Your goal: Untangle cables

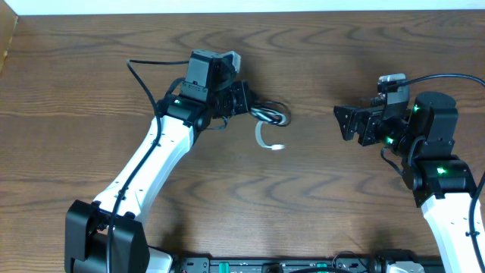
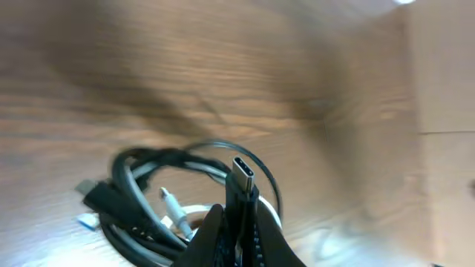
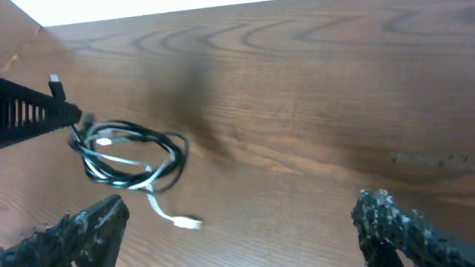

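The black cable (image 1: 273,114) and white cable (image 1: 263,136) hang tangled in one small coil above the wooden table. The white cable's plug end (image 1: 277,146) trails out toward the front. My left gripper (image 1: 242,98) is shut on the black cable's plug (image 2: 243,174), just left of the coil (image 2: 148,208). In the right wrist view the coil (image 3: 130,159) and the white plug (image 3: 187,221) lie ahead, with the left gripper (image 3: 33,115) holding its plug at the left. My right gripper (image 1: 345,121) (image 3: 237,233) is open and empty, well to the right of the coil.
A thicker black arm cable (image 1: 144,80) loops behind the left arm. The table's back edge (image 1: 242,10) meets a white surface. A cardboard-coloured edge (image 1: 6,38) stands at the far left.
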`<state>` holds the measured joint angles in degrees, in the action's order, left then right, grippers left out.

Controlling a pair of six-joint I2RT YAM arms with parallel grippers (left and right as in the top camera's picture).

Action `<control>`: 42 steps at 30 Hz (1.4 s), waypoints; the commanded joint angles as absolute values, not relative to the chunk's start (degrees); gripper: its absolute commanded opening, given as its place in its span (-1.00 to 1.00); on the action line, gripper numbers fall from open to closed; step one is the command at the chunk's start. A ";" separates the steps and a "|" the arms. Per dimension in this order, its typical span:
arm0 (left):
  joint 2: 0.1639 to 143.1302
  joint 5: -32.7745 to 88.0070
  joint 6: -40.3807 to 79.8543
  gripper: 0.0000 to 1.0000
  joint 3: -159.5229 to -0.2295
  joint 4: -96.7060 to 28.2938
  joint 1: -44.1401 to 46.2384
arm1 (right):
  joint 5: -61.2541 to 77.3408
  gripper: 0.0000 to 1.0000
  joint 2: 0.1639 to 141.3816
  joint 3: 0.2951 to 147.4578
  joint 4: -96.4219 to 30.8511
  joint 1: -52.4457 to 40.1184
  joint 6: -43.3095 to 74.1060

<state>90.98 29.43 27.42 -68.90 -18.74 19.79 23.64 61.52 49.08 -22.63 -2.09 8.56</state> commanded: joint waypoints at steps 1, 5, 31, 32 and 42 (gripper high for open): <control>90.96 36.69 32.38 -0.85 -70.00 -15.46 20.01 | 25.28 0.82 62.76 50.46 -22.46 -2.37 10.90; 90.98 37.04 40.05 -0.85 -70.00 -12.58 20.03 | 29.32 0.71 64.97 50.46 -20.97 -2.37 10.90; 90.98 36.91 84.51 -0.85 -69.97 -13.15 20.08 | 30.35 0.51 72.36 50.46 -12.93 -12.71 14.04; 90.98 36.91 85.08 -0.85 -69.97 -13.13 20.08 | 29.78 0.51 72.42 50.46 -13.34 -12.88 13.85; 90.98 35.68 78.17 -0.85 -69.80 -13.17 20.36 | 28.67 0.34 75.77 50.46 -11.16 -14.68 20.23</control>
<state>90.98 35.86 82.70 -68.90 -13.28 20.01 29.15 74.74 49.15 -11.75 -13.65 15.62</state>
